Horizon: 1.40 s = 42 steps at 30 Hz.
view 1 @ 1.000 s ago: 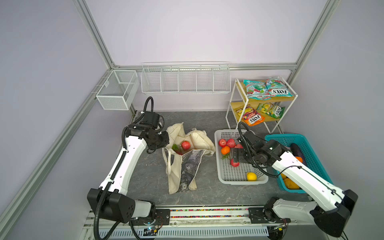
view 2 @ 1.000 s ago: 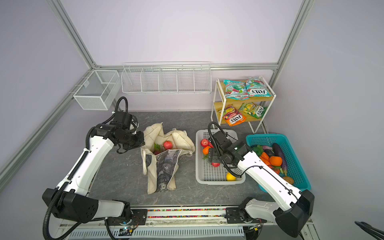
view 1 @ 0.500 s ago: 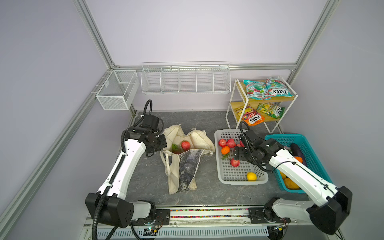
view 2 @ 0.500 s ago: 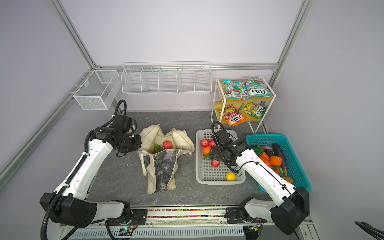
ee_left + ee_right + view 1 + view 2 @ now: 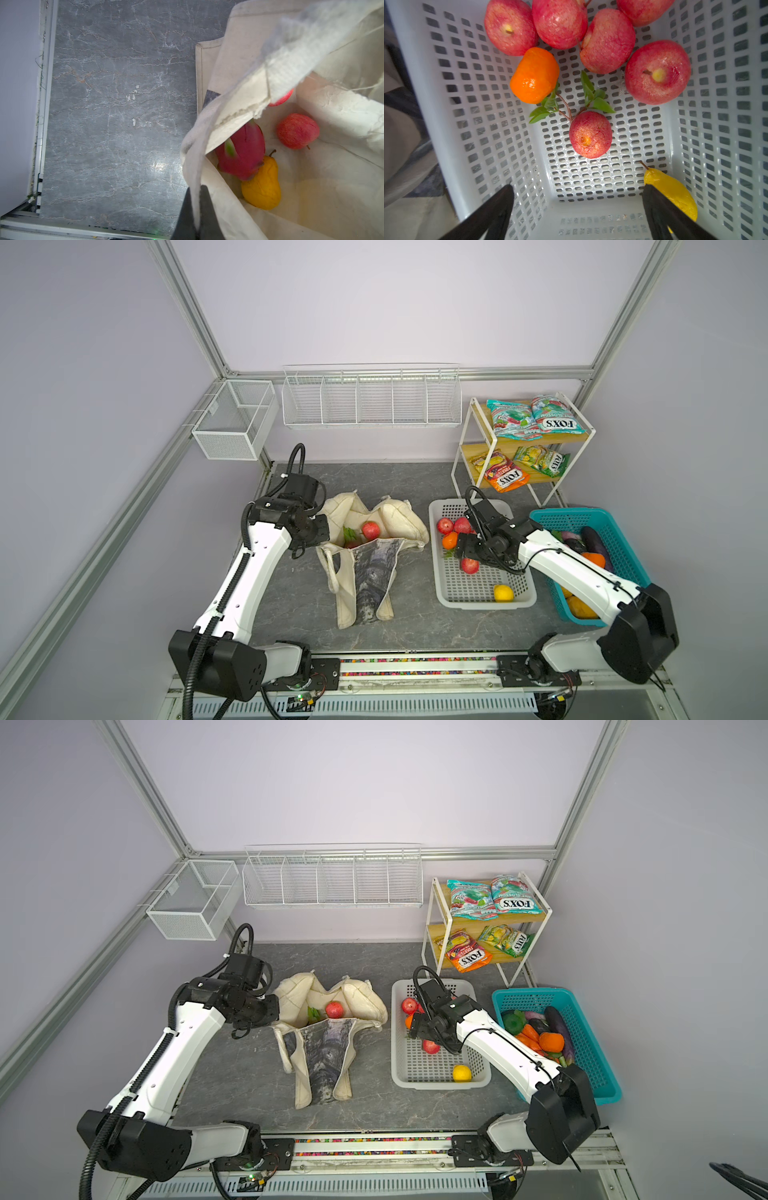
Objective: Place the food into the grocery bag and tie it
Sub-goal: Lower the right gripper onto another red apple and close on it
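My left fingers [image 5: 204, 199] are pinched shut on the rim of the grocery bag [image 5: 374, 568], which lies open-mouthed on the tabletop [image 5: 291, 605]. Inside the bag sit a dragon fruit [image 5: 243, 153], a yellow pear [image 5: 261, 187] and an apple [image 5: 297, 131] (a second apple [image 5: 282, 99] peeks from under the bag's hem). My right fingers [image 5: 504, 199] are spread wide, holding nothing, inside the white basket [image 5: 484, 605] just beside the bag, near a small red leafy fruit [image 5: 589, 135].

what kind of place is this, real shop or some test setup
Probably a robot lab cell staged as a grocery corner: aluminium frame and plain walls, left arm and right arm on a front rail, toy fruit in a white basket, a small shelf of FOX'S packets.
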Each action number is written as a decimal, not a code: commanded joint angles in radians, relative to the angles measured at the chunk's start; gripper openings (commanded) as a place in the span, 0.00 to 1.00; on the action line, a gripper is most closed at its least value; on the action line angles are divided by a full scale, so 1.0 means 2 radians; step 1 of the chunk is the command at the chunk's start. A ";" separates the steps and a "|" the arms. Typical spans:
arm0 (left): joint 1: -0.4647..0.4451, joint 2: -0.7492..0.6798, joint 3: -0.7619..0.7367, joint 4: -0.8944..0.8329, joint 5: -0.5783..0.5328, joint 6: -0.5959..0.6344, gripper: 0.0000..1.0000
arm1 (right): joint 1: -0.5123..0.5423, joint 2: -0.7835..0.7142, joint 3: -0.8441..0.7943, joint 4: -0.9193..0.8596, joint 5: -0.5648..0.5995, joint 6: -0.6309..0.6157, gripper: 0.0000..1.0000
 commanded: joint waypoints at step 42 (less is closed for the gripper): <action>0.002 -0.033 -0.043 0.000 -0.003 0.020 0.00 | -0.055 0.155 -0.017 0.084 -0.056 0.028 0.64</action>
